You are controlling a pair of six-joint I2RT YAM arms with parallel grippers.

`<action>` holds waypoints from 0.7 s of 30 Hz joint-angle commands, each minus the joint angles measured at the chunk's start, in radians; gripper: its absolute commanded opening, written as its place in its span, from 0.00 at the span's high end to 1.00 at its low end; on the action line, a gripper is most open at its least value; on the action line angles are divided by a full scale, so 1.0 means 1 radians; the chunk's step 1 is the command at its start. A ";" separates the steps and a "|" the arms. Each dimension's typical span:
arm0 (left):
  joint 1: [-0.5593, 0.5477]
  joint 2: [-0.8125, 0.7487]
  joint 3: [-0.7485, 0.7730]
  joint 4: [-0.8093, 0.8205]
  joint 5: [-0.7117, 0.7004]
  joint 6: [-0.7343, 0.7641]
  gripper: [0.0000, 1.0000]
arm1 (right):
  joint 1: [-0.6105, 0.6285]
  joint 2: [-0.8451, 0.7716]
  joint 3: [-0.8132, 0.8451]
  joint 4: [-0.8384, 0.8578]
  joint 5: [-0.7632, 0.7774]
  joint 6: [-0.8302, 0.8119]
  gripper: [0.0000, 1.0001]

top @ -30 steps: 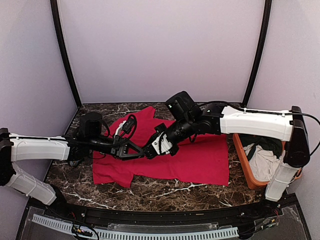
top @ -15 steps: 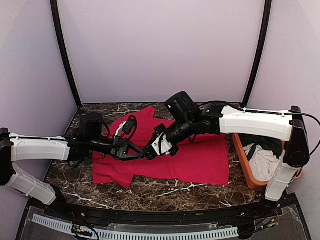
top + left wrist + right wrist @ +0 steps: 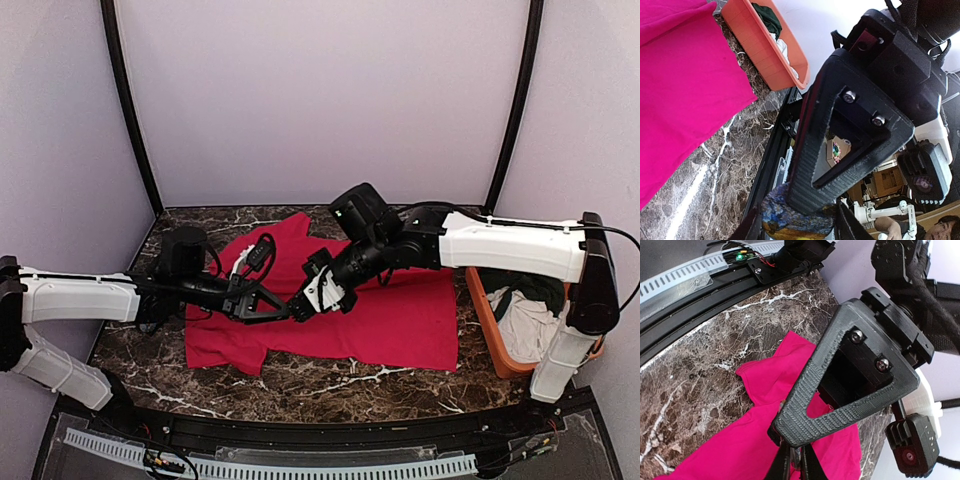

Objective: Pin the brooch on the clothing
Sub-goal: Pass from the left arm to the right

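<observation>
The red T-shirt (image 3: 395, 322) lies spread flat on the marble table (image 3: 330, 385). Above its left half my two grippers meet tip to tip. My left gripper (image 3: 263, 305) is shut on the brooch (image 3: 790, 221), a round disc painted blue and yellow, held between its jaws at the bottom of the left wrist view. My right gripper (image 3: 298, 306) comes in from the right. Its jaws (image 3: 796, 466) stand nearly together on a thin grey pin at the brooch's back. The brooch itself is hidden in the top view. Red fabric (image 3: 735, 450) lies right below both grippers.
An orange basket (image 3: 484, 322) with dark green and white cloth stands at the table's right edge, also in the left wrist view (image 3: 765, 57). A black rail (image 3: 320, 430) runs along the near edge. Black posts and pale walls enclose the back.
My right gripper's jaws have drawn closer together at the brooch. Both arms have barely moved, and the left gripper still holds the brooch.
</observation>
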 commanded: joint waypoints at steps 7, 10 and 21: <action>0.001 -0.037 -0.014 -0.009 -0.029 0.025 0.37 | 0.017 0.001 0.020 -0.063 -0.026 -0.009 1.00; 0.004 -0.091 0.035 -0.111 -0.075 0.116 0.10 | 0.016 -0.006 0.019 -0.074 -0.020 0.018 1.00; 0.019 -0.395 0.176 -0.478 -0.500 0.511 0.01 | -0.032 -0.031 0.116 -0.074 -0.066 0.716 1.00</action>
